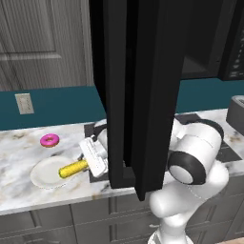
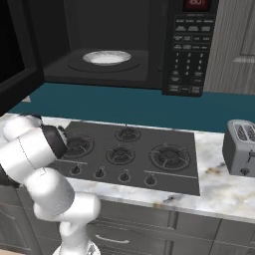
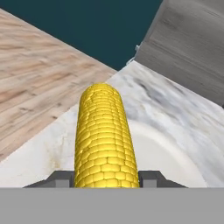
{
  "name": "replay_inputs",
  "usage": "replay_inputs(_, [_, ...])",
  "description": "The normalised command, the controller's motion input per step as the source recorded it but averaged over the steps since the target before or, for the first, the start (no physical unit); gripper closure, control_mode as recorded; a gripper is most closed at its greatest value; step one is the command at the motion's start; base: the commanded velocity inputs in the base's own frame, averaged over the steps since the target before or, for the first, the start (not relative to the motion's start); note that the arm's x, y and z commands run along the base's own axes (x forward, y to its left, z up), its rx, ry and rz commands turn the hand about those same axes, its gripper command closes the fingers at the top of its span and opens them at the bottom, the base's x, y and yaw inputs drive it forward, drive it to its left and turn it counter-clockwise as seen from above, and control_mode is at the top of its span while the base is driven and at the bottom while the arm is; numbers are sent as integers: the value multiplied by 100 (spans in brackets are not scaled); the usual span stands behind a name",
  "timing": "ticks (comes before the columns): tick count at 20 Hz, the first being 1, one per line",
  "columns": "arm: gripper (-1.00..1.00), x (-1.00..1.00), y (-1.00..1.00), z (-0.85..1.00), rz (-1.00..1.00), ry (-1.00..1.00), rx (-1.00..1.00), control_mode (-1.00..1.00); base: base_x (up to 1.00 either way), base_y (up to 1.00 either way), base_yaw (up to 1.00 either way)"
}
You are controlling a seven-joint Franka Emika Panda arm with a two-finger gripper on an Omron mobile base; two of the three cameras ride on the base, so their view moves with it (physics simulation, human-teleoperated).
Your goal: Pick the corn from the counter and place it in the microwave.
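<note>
Gripper (image 1: 87, 163) is closed on the corn (image 1: 74, 167), one finger (image 3: 61, 178) on each side of the cob's near end; the rest of the cob sticks out free.

Corn sits just over the right part of a white plate (image 1: 43, 174) near the counter (image 1: 19, 152) front edge; whether it touches the plate I cannot tell.

Handling, judged: cob is stiff and light, bumpy kernels give some bite, but the round section could roll or pivot in an end grip. A hold nearer mid-length would be steadier.

Containers: plate carries nothing else. Donut (image 1: 49, 140) lies on bare counter behind it. Microwave (image 2: 119, 45) stands open, door (image 1: 138, 90) swung out; a white dish (image 2: 106, 58) inside looks empty.
</note>
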Motion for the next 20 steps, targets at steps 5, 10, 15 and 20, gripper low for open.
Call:
replay_inputs(5, [100, -28, -29, 29, -4, 0, 1, -100, 0, 0, 0])
replay_inputs(10, [100, -22, -25, 61, -2, 3, 0, -100, 0, 0, 0])
replay_inputs(15, [100, -15, -47, 64, -4, 19, 0, -100, 0, 0, 0])
replay_inputs(20, [100, -7, -73, 43, -5, 23, -1, -100, 0, 0, 0])
